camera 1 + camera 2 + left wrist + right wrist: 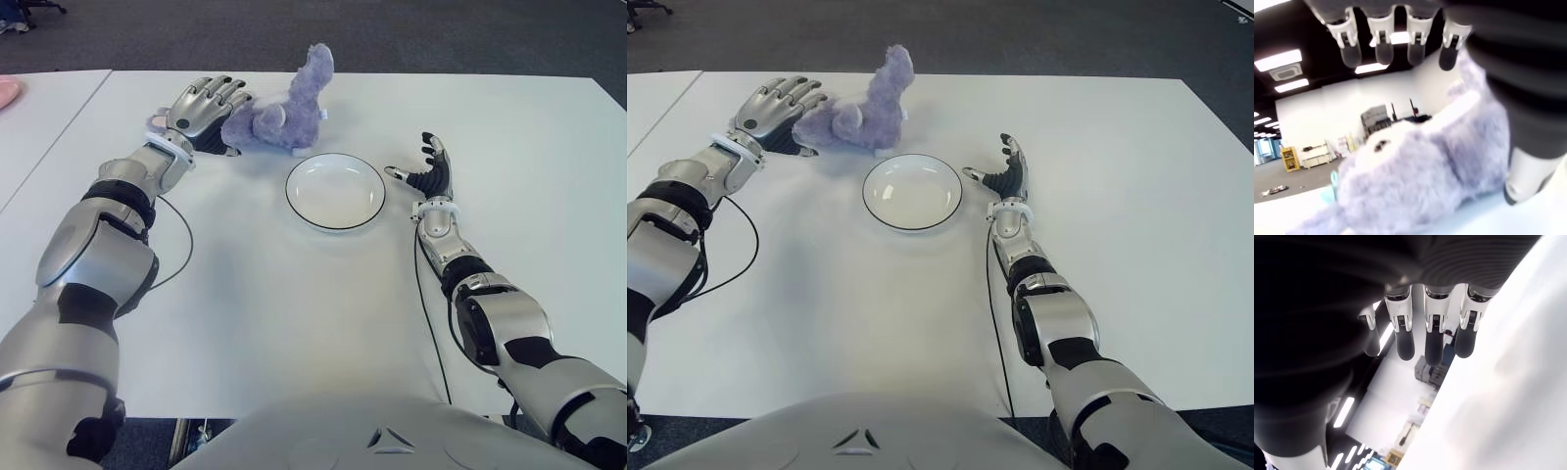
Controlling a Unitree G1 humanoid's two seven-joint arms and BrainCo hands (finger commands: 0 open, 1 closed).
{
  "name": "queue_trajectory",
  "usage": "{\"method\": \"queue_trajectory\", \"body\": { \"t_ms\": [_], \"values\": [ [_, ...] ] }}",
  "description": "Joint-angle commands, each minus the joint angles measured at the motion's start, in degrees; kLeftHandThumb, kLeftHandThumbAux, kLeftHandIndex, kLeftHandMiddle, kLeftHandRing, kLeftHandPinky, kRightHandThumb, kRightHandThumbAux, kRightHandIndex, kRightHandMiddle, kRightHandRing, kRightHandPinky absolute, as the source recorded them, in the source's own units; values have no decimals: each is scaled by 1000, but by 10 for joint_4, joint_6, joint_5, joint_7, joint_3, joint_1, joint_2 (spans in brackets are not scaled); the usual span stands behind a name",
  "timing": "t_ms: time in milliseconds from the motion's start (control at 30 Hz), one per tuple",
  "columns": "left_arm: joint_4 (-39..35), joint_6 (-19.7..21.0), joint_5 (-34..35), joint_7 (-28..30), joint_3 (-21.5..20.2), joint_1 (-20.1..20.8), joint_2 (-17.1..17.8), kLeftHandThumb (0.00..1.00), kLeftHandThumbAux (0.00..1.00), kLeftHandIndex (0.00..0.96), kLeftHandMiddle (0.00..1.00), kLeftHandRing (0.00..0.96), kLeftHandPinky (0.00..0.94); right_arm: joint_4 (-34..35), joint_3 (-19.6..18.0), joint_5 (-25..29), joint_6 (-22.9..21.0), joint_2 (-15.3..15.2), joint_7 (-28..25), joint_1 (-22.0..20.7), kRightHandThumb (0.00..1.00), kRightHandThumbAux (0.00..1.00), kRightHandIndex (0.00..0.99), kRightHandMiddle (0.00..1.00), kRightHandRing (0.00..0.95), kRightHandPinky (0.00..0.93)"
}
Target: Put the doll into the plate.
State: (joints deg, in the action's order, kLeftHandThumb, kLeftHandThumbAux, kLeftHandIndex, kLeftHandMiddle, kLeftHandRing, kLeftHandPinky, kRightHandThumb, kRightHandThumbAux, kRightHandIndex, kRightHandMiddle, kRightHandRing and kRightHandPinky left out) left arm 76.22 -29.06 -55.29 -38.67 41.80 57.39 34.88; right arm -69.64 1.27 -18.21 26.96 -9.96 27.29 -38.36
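Left hand (206, 110) at the doll (284, 108) — plate (335, 191) bare.
The purple doll lies on the table (294, 313) just behind the plate; the left fingers stay extended against its side, not closed round it. Right hand (429, 168) beside the plate's right — fingers spread, holding nothing.

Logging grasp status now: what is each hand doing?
Left hand: open, fingers against the doll, not clamped.
Right hand: open, empty, beside the plate.

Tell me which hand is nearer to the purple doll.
Left. The left hand is right against the doll, fingers open beside it. The right hand is open beyond the plate, on the plate's right.
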Motion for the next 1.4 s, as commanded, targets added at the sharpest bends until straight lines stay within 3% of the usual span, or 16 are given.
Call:
{"method": "queue_trajectory", "body": {
  "t_ms": [33, 233, 667, 1400],
  "values": [
    [16, -1, -41, 38, 42, 8, -11, 0, 720, 118, 0, 0, 0, -89, 16, -11, -89, 58, -12, 123, 0, 820, 132, 147, 149, 164],
    [21, 5, -40, 57, 51, 13, -22, 0, 713, 107, 0, 0, 0, -89, 17, -10, -92, 59, -13, 122, 0, 827, 129, 145, 145, 161],
    [29, 24, 15, 119, 11, -1, -85, 0, 764, 116, 0, 0, 0, -89, 16, -8, -95, 59, -15, 120, 0, 869, 145, 151, 147, 166],
    [29, 25, 70, 118, -43, -8, -123, 0, 739, 129, 0, 0, 0, -89, 14, -7, -102, 58, -12, 119, 0, 877, 144, 157, 160, 182]
  ]
}}
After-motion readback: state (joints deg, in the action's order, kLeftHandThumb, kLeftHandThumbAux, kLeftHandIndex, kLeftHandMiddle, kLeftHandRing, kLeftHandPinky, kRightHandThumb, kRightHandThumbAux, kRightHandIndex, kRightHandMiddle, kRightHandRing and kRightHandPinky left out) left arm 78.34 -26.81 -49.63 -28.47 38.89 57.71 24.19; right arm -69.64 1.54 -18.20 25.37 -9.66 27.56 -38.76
